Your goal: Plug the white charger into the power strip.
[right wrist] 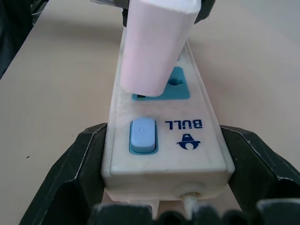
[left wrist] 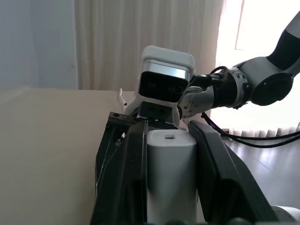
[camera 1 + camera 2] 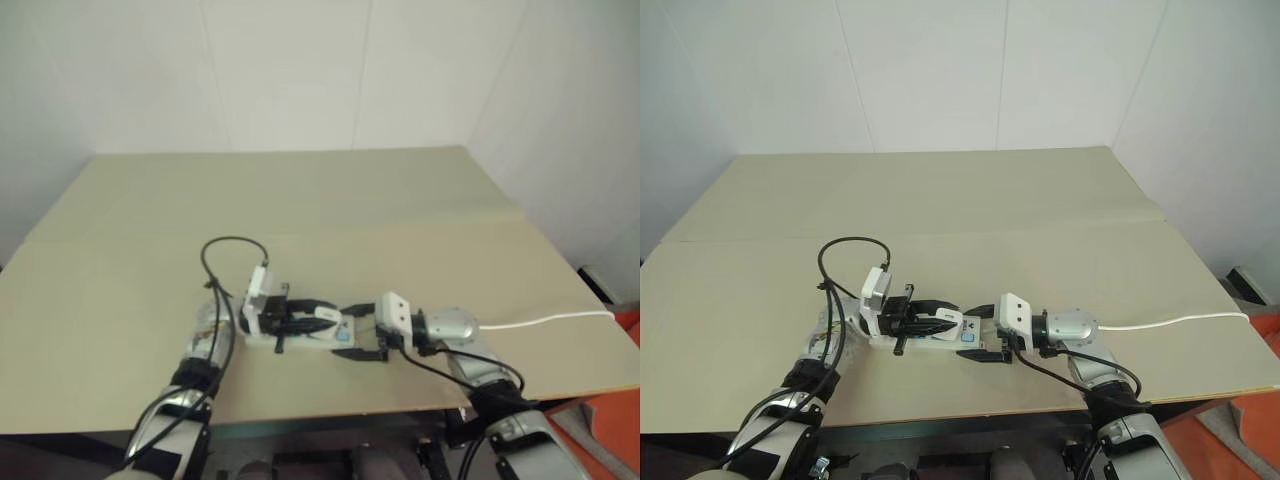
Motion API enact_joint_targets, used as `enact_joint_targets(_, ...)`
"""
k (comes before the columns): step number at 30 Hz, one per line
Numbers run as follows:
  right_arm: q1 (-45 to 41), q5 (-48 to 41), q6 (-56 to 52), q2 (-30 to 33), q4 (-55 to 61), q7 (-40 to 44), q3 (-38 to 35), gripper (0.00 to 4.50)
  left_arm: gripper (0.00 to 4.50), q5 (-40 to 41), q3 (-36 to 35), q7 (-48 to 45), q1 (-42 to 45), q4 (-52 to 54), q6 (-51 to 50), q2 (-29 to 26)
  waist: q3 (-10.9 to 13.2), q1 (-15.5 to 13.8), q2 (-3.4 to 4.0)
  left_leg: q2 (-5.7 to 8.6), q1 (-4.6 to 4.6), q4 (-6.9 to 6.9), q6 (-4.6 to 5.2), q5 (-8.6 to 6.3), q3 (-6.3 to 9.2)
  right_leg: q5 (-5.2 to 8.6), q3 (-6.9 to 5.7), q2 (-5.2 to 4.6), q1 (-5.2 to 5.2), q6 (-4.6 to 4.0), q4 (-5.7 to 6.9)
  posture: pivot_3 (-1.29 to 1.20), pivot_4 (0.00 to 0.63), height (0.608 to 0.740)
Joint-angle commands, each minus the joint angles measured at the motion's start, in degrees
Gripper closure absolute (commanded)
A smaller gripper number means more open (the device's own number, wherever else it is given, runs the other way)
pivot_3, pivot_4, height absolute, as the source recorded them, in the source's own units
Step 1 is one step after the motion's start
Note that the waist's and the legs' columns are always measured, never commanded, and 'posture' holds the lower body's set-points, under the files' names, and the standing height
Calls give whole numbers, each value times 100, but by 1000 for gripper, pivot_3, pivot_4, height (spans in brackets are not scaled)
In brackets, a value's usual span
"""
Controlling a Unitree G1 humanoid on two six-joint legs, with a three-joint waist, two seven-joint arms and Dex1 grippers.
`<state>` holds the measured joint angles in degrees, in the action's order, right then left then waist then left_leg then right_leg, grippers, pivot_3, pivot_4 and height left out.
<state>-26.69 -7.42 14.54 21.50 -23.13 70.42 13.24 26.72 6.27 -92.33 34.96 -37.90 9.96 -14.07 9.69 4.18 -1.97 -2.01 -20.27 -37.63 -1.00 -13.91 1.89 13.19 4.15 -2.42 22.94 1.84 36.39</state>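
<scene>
The power strip (image 1: 159,154), a long white bar with blue sockets, lies on the tan table (image 3: 300,200) near its front edge. My right gripper (image 3: 358,330) is shut on the strip's switch end, one black finger against each long side. My left gripper (image 3: 940,318) is shut on the white charger (image 2: 171,173) and reaches in from the left over the strip. In the right wrist view the charger (image 1: 157,44) stands tilted, with its lower end at a blue socket (image 1: 176,84) just past the blue switch (image 1: 142,135). Its prongs are hidden.
The strip's thin white cord (image 3: 1170,322) trails right to the table's right edge. A black cable loop (image 3: 235,250) arches above my left wrist. White walls close in behind and to the right of the table.
</scene>
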Motion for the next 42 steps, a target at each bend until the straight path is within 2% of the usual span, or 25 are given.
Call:
enact_joint_targets(1,117,350,-55,-92,-100,12,451,1093,3496,-194,138,-17,-27,-302,14,59,0,0,1,0,1,5,0,0,0,0,0,0,-1,0,-4,0,150,740)
enact_joint_targets(18,111,418,42,-178,-224,-48,504,1093,3496,-69,-132,-17,-33,-214,-12,-418,-1,56,0,-7,5,41,1,1,7,-1,5,19,-3,0,-16,0,150,740)
enact_joint_targets(30,95,387,49,-149,-233,-101,552,1093,3496,270,159,-17,71,-15,14,-1184,0,171,0,-22,5,67,1,1,29,-11,16,58,14,8,-14,0,150,740)
enact_joint_targets(36,87,393,60,-139,-249,-114,589,1093,3496,370,151,-17,70,-103,93,-1345,1,165,1,-60,5,72,1,1,31,-7,22,104,23,-12,-14,0,150,740)
enact_joint_targets(42,105,411,82,-115,-251,-120,612,1093,3496,414,95,-17,-53,-40,110,-1434,2,168,1,-64,5,74,1,1,30,0,23,108,26,-26,-14,0,150,740)
